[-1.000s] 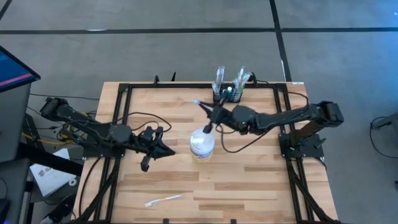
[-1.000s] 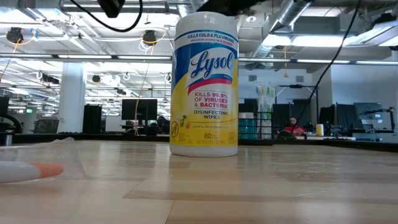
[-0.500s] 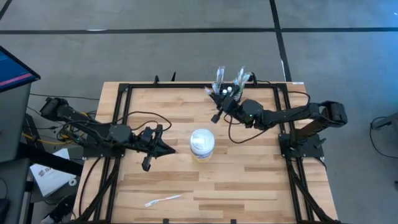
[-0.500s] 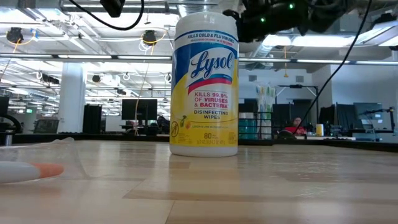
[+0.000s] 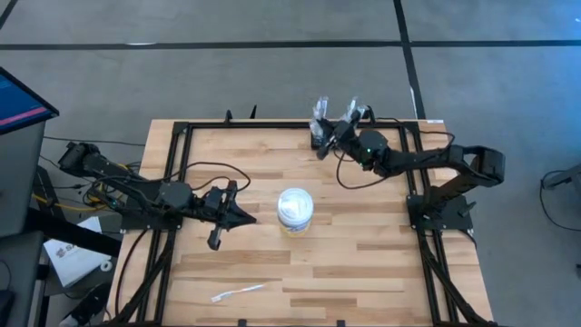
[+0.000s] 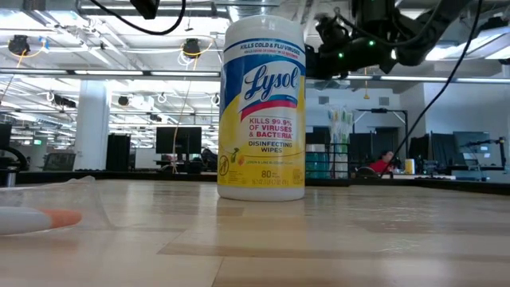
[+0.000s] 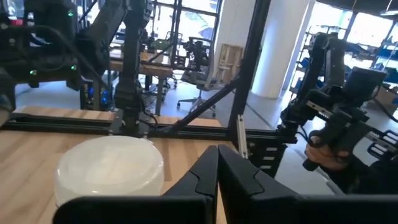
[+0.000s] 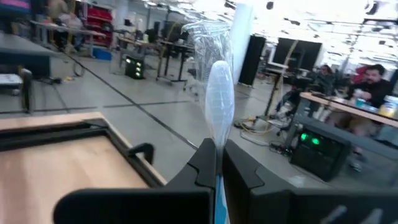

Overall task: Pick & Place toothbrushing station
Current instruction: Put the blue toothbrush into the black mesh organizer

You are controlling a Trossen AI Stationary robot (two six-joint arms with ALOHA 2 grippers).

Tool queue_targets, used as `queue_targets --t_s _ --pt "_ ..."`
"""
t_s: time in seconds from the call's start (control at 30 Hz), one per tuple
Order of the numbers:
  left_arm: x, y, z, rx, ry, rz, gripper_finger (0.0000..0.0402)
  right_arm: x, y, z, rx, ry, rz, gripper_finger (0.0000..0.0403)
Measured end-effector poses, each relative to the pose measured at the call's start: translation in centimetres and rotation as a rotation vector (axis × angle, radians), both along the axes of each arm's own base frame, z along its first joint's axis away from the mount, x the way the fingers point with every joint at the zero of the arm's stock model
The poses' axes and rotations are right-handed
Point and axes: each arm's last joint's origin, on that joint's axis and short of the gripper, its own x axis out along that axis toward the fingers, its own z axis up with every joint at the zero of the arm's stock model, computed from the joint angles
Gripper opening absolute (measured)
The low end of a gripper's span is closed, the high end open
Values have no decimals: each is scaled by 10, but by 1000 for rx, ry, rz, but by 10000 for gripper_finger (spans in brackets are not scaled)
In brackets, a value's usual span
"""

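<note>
Carrying a wrapped toothbrush point(image 8: 219, 93), your closed right hand point(image 5: 324, 136) has swung from the Lysol tub point(image 5: 295, 209) to the toothbrushing station point(image 5: 334, 132) at twelve o'clock; the drop-in looks next.

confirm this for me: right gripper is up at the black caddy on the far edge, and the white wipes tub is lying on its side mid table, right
Not quite. The white wipes tub stands upright mid table, as the low view shows. The rest holds: the right gripper is at the black caddy on the far edge.
</note>
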Motion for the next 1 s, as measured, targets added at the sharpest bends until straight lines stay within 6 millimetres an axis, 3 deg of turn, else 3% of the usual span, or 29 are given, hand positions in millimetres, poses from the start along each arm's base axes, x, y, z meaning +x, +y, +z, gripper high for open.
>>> queue_targets --t_s 0.47,0.8,1.0 --pt "1 3 0 51 -8 35 2 -14 -33 -1 63 -56 -10 0" --pt "1 3 0 62 -9 37 2 -3 -50 -29 77 -77 -26 0" --pt "1 3 0 62 -9 37 2 -3 -54 -34 96 -73 -38 0"
